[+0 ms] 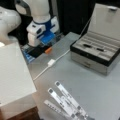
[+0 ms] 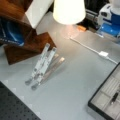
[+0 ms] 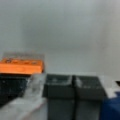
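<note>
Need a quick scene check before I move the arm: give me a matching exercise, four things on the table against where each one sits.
Things:
1. gripper
2. open jewelry box
3. folding metal stand
4. white cable adapter

Places:
A. a front view's bottom, lying on the grey table
B. a front view's right, lid up, two dark pens inside
C. mid-table, on the white cable
D. a front view's top left, by the small orange object

Pairs: 1-D, 2-B, 3-A, 4-C
</note>
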